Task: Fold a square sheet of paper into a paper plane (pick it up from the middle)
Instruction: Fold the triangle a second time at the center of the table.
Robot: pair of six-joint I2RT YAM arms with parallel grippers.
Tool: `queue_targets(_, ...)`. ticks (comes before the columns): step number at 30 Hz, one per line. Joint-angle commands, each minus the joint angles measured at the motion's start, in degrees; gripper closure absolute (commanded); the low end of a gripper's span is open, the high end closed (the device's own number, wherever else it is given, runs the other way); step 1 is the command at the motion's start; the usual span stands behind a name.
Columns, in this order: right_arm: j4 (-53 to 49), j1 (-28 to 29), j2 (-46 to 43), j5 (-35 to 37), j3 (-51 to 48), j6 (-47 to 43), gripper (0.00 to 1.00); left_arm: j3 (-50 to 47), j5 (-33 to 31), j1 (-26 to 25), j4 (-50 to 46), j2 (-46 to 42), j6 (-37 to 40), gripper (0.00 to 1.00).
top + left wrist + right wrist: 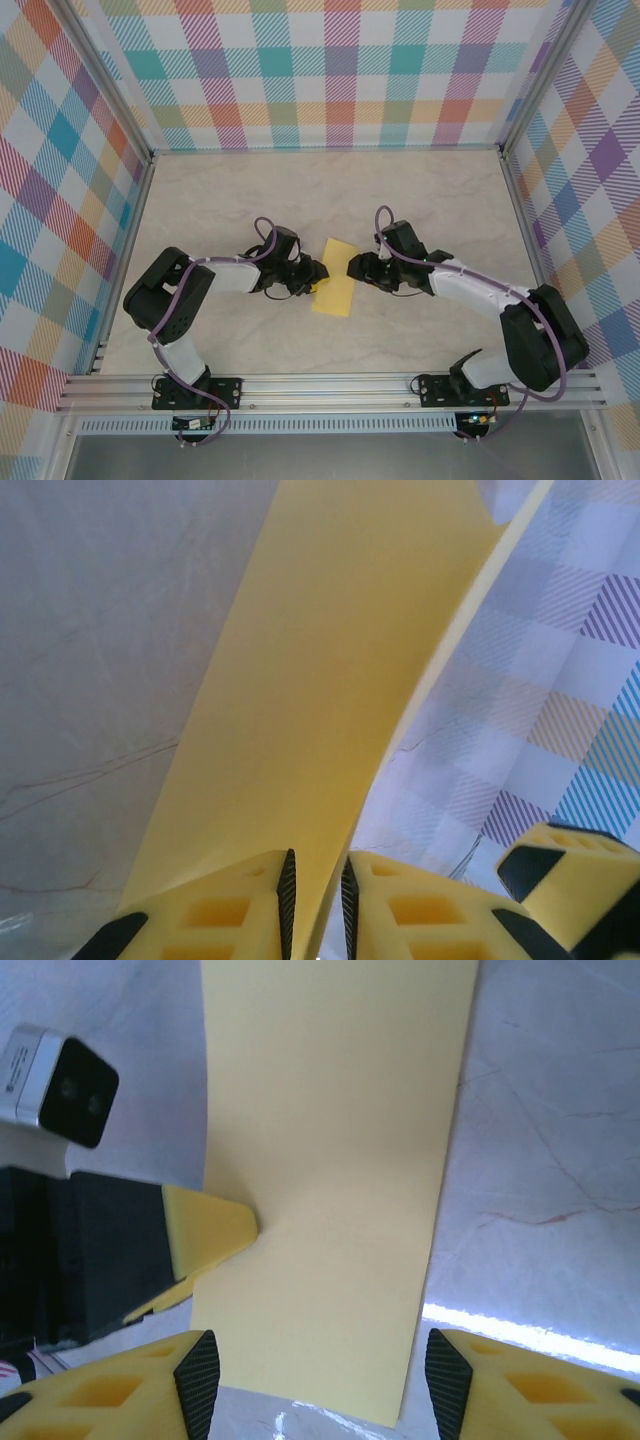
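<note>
The square sheet of paper (pixel 335 278) is yellow and lies as a folded long rectangle in the middle of the table. My left gripper (pixel 316 272) is shut on its left edge; in the left wrist view the paper (pixel 330 680) runs up from between the nearly closed pads of the gripper (pixel 318 868). My right gripper (pixel 354 266) stands at the paper's right side. In the right wrist view it (pixel 322 1362) is open, its fingers straddling the width of the paper (pixel 330 1140), apart from it. The left fingertip (pixel 208 1235) touches the paper's far edge there.
The marbled tabletop (pixel 420 200) is ringed by a metal frame and plaid walls (pixel 320 70). A metal rail (pixel 330 388) runs along the near edge, with both arm bases bolted to it. Free surface lies behind and to both sides of the paper.
</note>
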Motion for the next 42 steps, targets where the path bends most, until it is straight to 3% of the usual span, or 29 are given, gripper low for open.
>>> queue_targets(1,-5.43,5.13,-0.97,7.02,2.03,-4.71,0.41,1.82,1.06,0.78,-1.04,-1.13,-0.36,0.79)
queue_targets(10,-10.3,24.45,5.65,27.69,10.91,-8.92,0.39,2.76,1.9,0.8,-3.22,-1.94,0.08,0.83)
queue_targets(16,-12.28,31.07,10.01,36.03,14.57,-9.92,0.38,3.04,1.98,0.81,-3.87,-2.12,0.13,0.84)
queue_targets(27,-14.74,32.82,15.59,40.06,18.2,-9.13,0.42,3.13,2.09,0.74,-4.97,-2.56,0.46,0.84)
queue_targets(42,-17.36,33.0,15.19,42.88,18.74,-8.66,0.63,3.1,1.99,0.76,-5.24,-2.82,0.48,0.84)
